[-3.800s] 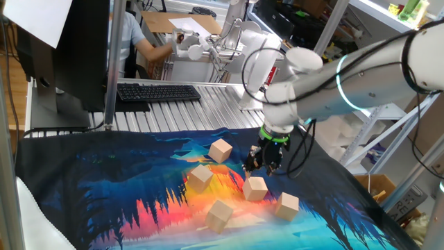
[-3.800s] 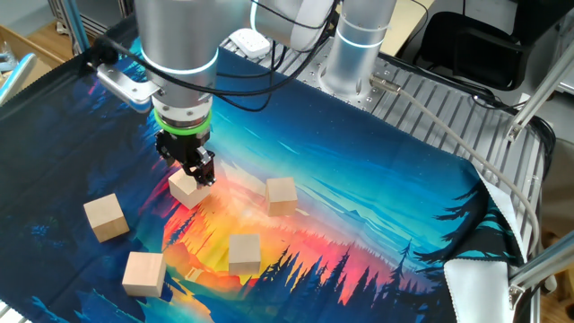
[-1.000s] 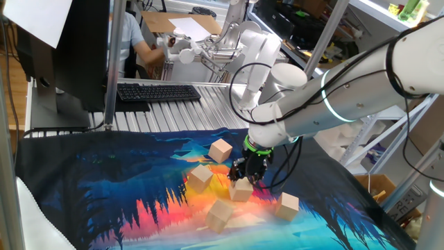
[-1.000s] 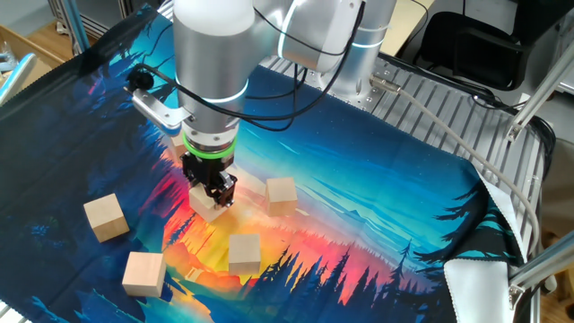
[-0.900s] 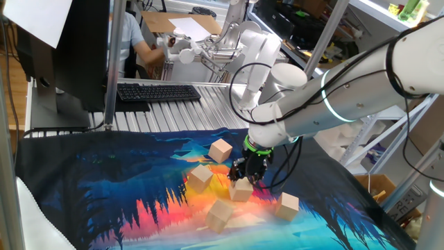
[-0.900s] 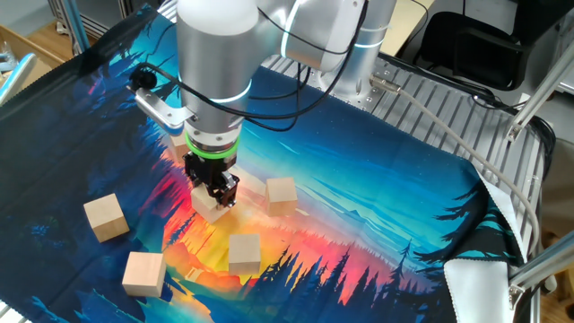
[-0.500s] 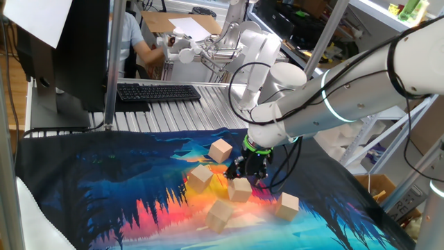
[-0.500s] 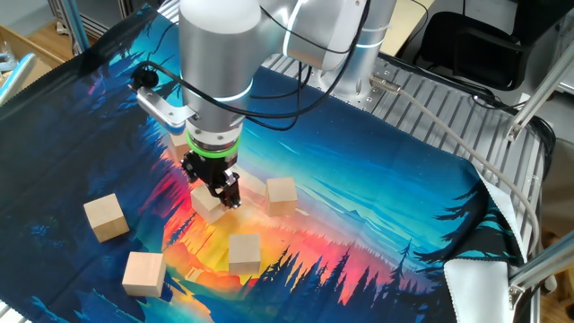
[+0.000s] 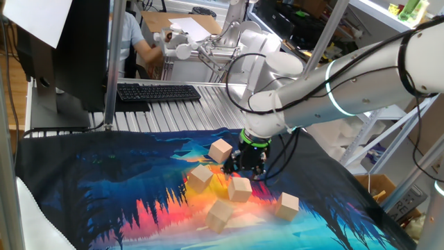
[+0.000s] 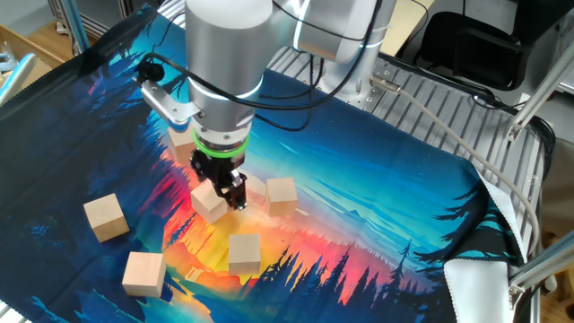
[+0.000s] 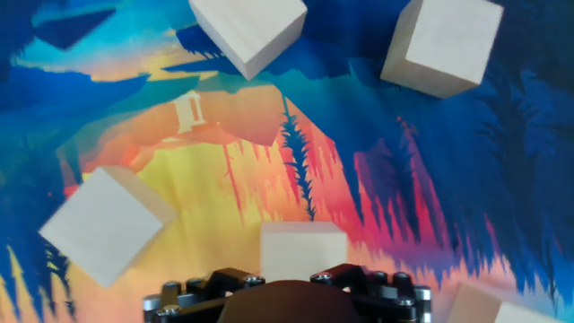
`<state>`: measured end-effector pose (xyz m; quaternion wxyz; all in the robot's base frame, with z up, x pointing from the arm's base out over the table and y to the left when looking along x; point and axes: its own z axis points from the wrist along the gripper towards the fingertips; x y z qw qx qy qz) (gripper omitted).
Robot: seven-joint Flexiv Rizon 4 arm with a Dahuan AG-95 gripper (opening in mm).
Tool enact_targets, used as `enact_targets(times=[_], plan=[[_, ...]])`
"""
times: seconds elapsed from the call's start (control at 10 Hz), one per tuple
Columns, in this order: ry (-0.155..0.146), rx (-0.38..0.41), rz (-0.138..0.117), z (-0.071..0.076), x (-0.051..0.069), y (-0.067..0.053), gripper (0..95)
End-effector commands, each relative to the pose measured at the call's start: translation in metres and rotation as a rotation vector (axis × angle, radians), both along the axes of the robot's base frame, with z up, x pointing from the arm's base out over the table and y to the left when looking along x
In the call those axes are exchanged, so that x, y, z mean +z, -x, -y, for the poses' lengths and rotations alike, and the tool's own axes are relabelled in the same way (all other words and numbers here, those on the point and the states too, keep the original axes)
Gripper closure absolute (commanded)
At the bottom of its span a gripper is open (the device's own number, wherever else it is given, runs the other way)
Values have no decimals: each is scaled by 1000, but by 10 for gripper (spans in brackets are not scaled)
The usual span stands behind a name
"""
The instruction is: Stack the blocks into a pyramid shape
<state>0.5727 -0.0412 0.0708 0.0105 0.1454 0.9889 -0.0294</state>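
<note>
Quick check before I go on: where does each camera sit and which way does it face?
One fixed view: high at the cloth's edge, facing the arm, keyboard behind.
Other fixed view: high on the opposite side, across the cloth from the arm's base, looking down at the tool.
Hand view: on the wrist, straight down; the tool's fingers show.
All share the released block.

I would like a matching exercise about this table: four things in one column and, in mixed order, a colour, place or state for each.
Things:
1. gripper
2. keyboard
3. block nearest the gripper
4. cloth

States:
A. black, on the ribbed metal behind the cloth
B. blue and orange print, spread out
C. open, pointing down
D. light wood, lying on the orange print

Pairs: 1-C, 2-A, 3-D, 4-B
</note>
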Motion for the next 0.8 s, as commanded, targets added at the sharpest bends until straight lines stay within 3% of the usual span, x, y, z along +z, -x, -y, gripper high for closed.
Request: enact_targets(times=[0.1,0.4,0.8], plan=[[-8,-111,5,-13,1,-15,380],[-10,-183,-9,-24,11,-28,380],[-16,-262,-4,-30,20,-32,380]])
